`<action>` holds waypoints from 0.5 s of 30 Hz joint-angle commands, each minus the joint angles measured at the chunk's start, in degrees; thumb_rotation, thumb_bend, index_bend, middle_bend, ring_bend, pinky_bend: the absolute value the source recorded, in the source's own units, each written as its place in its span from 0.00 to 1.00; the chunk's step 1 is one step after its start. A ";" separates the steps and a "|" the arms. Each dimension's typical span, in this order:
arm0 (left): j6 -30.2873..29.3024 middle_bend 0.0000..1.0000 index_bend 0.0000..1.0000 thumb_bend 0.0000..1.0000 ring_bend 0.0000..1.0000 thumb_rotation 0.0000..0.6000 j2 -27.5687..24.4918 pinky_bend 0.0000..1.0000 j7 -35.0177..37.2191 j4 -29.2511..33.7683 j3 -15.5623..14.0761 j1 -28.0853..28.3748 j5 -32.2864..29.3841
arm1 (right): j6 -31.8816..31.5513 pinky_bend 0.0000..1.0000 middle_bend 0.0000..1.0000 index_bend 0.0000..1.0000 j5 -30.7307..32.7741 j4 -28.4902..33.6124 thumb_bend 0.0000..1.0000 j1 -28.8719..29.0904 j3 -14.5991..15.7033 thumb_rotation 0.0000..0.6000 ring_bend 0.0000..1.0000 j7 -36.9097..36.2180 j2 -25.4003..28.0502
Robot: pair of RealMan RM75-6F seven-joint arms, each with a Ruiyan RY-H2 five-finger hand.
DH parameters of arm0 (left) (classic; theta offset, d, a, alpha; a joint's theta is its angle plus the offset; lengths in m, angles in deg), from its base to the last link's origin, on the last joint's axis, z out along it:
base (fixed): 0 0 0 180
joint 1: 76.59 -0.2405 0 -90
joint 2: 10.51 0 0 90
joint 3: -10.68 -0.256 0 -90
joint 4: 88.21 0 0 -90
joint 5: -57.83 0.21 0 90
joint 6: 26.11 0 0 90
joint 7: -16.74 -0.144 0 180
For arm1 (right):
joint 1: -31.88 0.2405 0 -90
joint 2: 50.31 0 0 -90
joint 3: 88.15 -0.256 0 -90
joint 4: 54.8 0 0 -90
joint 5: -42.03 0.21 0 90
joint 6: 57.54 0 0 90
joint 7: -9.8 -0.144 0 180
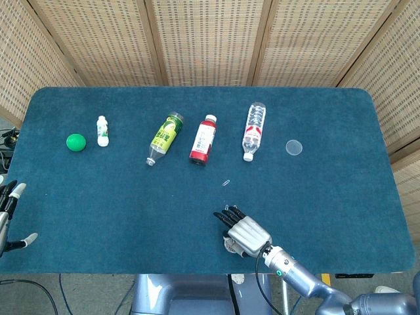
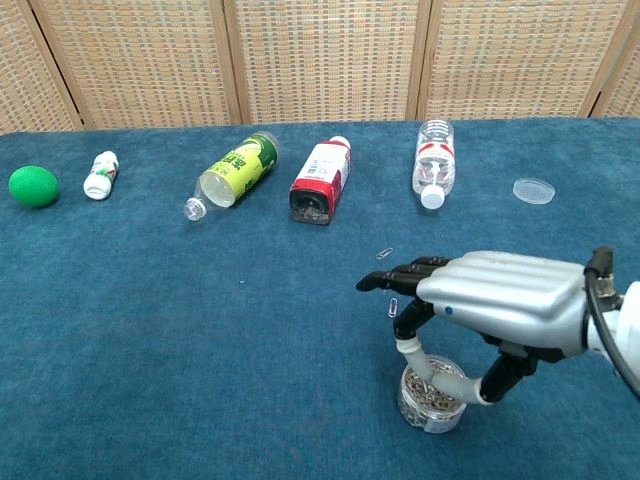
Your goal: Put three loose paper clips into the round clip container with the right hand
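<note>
Clips are what the task is about, and the tub point(image 2: 432, 397) that holds them sits at the near edge of the table point(image 1: 328, 197) — low and open on top, so clips can drop in. The right hand point(image 2: 480, 310) hangs right over the tub, thumb reaching down into it, likely to let a clip fall. I cannot tell if it holds one. The left hand point(image 1: 8, 213) waits at the table's edge, fingers apart, holding nothing. Two loose clips point(image 2: 393, 307) lie flat just past the tub — one nearer point(image 2: 384, 254) the bottles.
</note>
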 commanded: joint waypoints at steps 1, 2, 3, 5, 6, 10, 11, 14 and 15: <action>0.08 0.00 0.00 0.00 0.00 1.00 0.05 0.00 -0.10 -0.08 -0.02 0.03 -0.02 | 0.94 0.04 0.00 0.63 0.78 -0.90 0.43 0.25 -0.09 1.00 0.00 0.96 -1.05; 0.16 0.00 0.00 0.00 0.00 1.00 0.08 0.00 -0.11 -0.10 -0.05 0.06 -0.02 | 1.13 0.04 0.00 0.63 1.04 -1.01 0.43 0.32 -0.19 1.00 0.00 1.14 -1.38; 0.19 0.00 0.00 0.00 0.00 1.00 0.09 0.00 -0.08 -0.08 -0.07 0.06 -0.02 | 1.26 0.04 0.00 0.63 1.18 -1.14 0.43 0.40 -0.30 1.00 0.00 1.40 -1.70; 0.12 0.00 0.00 0.00 0.00 1.00 0.07 0.00 -0.11 -0.06 -0.05 0.05 0.03 | 1.35 0.04 0.00 0.63 1.41 -1.53 0.43 0.57 -0.57 1.00 0.00 2.12 -2.30; 0.06 0.00 0.00 0.00 0.00 1.00 0.04 0.00 -0.04 0.01 -0.05 0.03 0.06 | 1.38 0.04 0.00 0.63 1.57 -1.76 0.43 0.66 -0.74 1.00 0.00 2.51 -2.57; 0.05 0.00 0.00 0.00 0.00 1.00 -0.10 0.00 0.25 -0.01 0.01 0.01 -0.01 | 1.39 0.04 0.00 0.62 1.95 -1.80 0.41 0.83 -1.14 1.00 0.00 3.24 -2.80; 0.12 0.00 0.00 0.00 0.00 1.00 -0.11 0.00 0.34 -0.05 0.02 0.03 -0.06 | 1.42 0.04 0.00 0.61 2.03 -1.68 0.37 0.85 -1.18 1.00 0.00 3.29 -2.69; 0.24 0.00 0.00 0.00 0.00 1.00 -0.20 0.00 0.55 -0.10 0.04 0.09 -0.05 | 1.52 0.04 0.00 0.55 2.37 -1.32 0.29 0.93 -1.30 1.00 0.00 3.64 -2.22; 0.25 0.00 0.00 0.00 0.00 1.00 -0.22 0.00 0.57 -0.07 0.04 0.10 -0.04 | 1.54 0.04 0.00 0.54 2.48 -1.22 0.28 0.94 -1.33 1.00 0.00 3.72 -2.14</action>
